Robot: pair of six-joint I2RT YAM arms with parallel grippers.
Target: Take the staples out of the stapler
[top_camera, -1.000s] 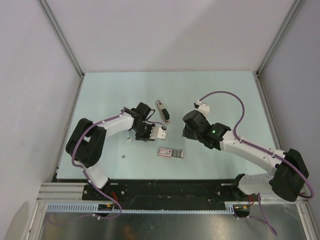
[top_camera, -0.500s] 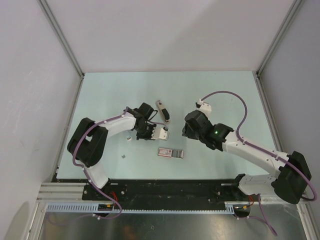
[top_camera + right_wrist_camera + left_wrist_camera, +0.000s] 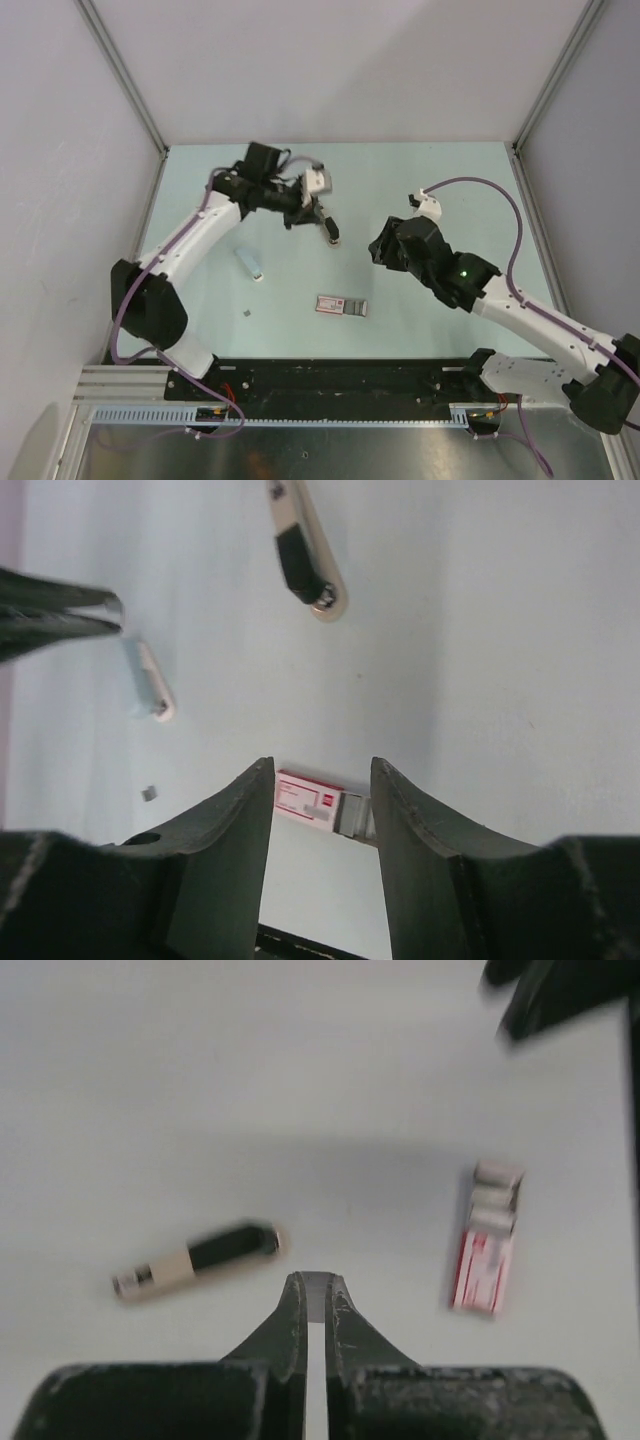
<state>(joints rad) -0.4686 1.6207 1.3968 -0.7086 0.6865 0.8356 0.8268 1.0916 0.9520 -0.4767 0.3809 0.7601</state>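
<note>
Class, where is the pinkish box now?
In the top view, the pinkish box lies flat at centre front, directly below the stapler in the picture.

Table point(image 3: 440, 180): stapler point(image 3: 331, 230), pink box point(image 3: 341, 305), blue strip point(image 3: 250, 264) (grey bit point(image 3: 247, 316) nearby).

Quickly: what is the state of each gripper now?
Left gripper: closed; whether it pinches anything cannot be told.
Right gripper: open, holding nothing.

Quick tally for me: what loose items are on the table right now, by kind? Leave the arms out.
Beige-and-black stapler: 1
Pinkish-red rectangular box with a silver end: 1
Pale blue oblong piece: 1
Tiny grey metallic bit: 1
Total: 4
</note>
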